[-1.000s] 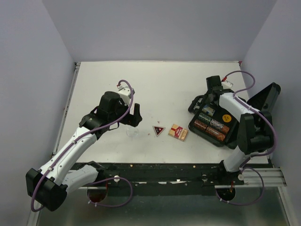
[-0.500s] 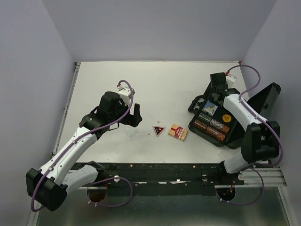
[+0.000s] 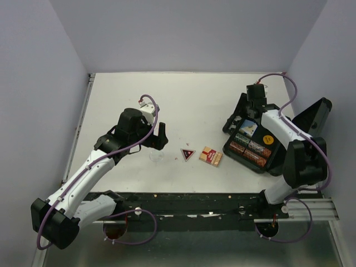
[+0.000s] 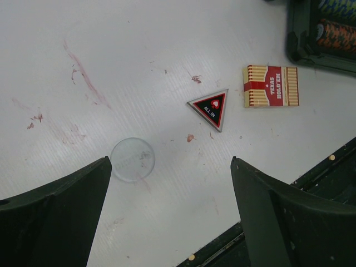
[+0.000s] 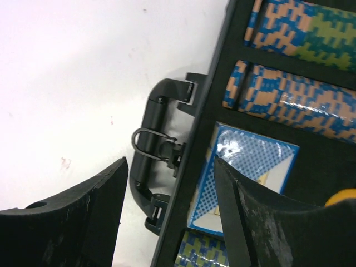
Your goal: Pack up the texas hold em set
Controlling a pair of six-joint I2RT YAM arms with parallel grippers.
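The black hinged case lies open at the right, holding chip rows, the blue card box and an orange marker. My right gripper is open and empty above the case's far-left edge; in its wrist view the handle and the blue card box lie between the fingers. The red card box, the triangular red-black marker and the clear marker lie on the table. My left gripper is open above the clear marker, with the triangle and red box beyond.
The case's lid stands raised at the far right against the wall. A metal rail runs along the table's near edge. Reddish stains mark the white table top.
My right gripper has moved away from the case's inside toward its far-left edge and handle. The left arm has not moved.
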